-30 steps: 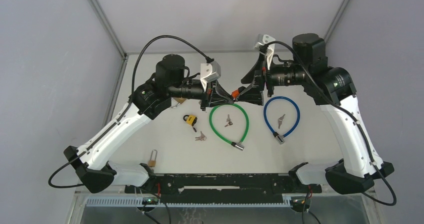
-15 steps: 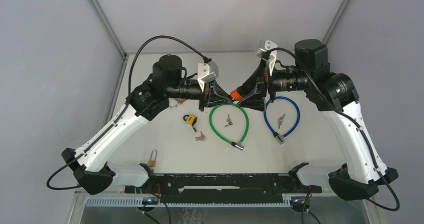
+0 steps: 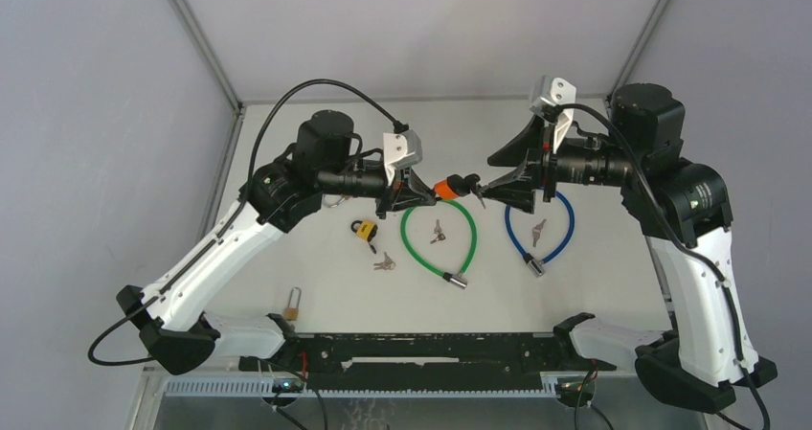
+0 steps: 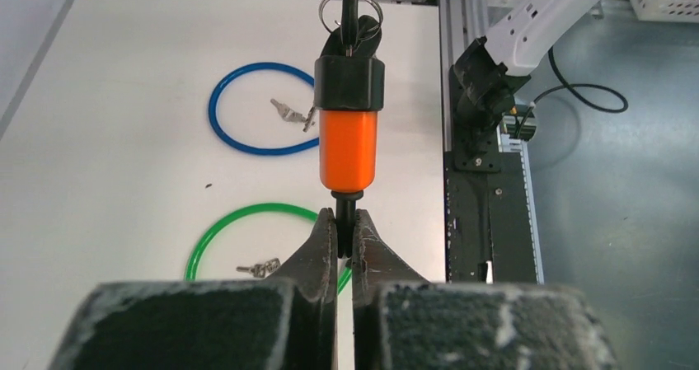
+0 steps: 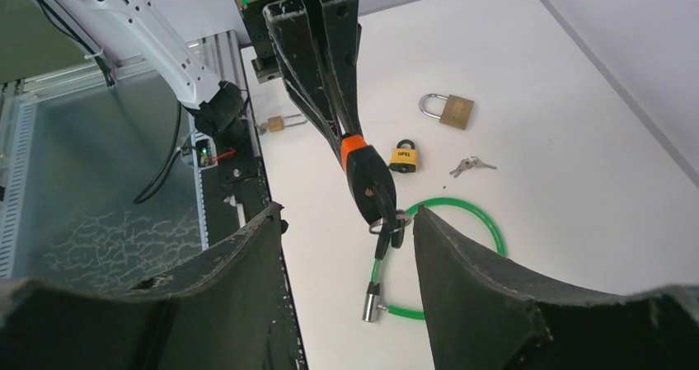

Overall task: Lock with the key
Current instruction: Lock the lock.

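From where I stood, the only writing on the white table (image 3: pixel 326 282) was a short dark word on the face of the yellow padlock (image 3: pixel 364 230), too small for me to read. Left of it, near the front edge, lay a small brass padlock (image 3: pixel 292 305), and a second brass padlock (image 5: pixel 449 110) lay farther back beside the left arm. A loose bunch of keys (image 3: pixel 384 262) sat just in front of the yellow one. Above them the left gripper (image 4: pixel 346 226) was pinched fully closed on the thin black stem of the orange-and-black lock (image 4: pixel 349 139), holding it up off the table and pointing it towards the other arm. A black-headed key (image 4: pixel 342 44) sat in the lock's black end with its ring (image 4: pixel 324 7) hanging from it. Below lay the green cable lock (image 3: pixel 404 231), looped around a pair of small keys. The right gripper (image 5: pixel 348 213) faced the lock with its fingers spread wide; the key and ring hung between them, and I could see a gap on either side, so it had hold of nothing. Under that arm lay the blue cable lock (image 3: pixel 572 223), with more keys inside its loop.
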Robot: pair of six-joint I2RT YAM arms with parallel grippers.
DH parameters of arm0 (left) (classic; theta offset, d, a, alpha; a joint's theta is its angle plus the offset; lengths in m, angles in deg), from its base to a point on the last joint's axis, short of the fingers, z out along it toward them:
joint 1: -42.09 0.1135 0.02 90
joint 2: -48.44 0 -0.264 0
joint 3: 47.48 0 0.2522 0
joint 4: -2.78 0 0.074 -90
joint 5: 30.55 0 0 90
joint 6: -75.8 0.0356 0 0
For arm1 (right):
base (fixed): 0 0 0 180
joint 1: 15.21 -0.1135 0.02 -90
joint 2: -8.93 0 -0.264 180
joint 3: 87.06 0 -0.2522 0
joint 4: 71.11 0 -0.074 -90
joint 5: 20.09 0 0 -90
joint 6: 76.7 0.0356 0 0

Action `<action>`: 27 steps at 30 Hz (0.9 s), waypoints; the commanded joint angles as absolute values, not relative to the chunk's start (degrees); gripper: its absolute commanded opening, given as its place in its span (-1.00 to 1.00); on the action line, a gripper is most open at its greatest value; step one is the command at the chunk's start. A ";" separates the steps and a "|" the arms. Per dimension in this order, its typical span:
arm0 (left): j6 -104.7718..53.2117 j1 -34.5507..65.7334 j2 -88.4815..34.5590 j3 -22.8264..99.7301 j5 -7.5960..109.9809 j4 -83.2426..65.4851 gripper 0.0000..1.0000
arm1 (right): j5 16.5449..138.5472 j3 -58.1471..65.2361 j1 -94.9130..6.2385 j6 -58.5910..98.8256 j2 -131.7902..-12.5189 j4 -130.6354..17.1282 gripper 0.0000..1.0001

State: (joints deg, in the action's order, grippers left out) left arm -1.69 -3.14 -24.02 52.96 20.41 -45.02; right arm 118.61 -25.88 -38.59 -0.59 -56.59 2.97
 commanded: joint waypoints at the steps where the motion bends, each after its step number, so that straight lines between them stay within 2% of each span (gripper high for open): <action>1: 2.54 -3.54 -22.42 55.14 21.25 -45.05 -1.00 | 117.01 -28.55 -40.78 -3.27 -59.43 3.30 0.31; 7: 2.76 -3.63 -22.31 55.14 21.39 -45.44 -1.00 | 116.92 -29.07 -42.78 -4.97 -62.44 5.62 0.26; 11: 2.76 -3.68 -22.22 55.06 21.19 -45.64 -1.00 | 117.10 -28.34 -42.79 -5.77 -62.71 6.41 0.05; 16: 3.11 -3.68 -22.22 55.07 21.17 -45.80 -1.00 | 117.01 -26.52 -42.74 -6.24 -62.60 7.49 0.01; 23: 2.63 -3.68 -22.56 55.40 20.78 -45.61 -1.00 | 117.11 -25.40 -43.40 -6.05 -63.05 7.25 -0.14; 24: 2.74 -3.69 -22.53 55.40 20.74 -45.66 -1.00 | 117.04 -25.40 -43.42 -6.11 -63.01 7.06 -0.20; 27: 2.49 -3.70 -22.46 55.30 20.77 -45.55 -1.00 | 116.84 -25.30 -43.47 -6.06 -63.05 6.58 -0.57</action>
State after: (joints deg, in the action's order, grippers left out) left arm 1.94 -3.43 -24.02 52.96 21.76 -48.87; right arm 116.84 -25.31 -43.05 -5.53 -63.50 7.64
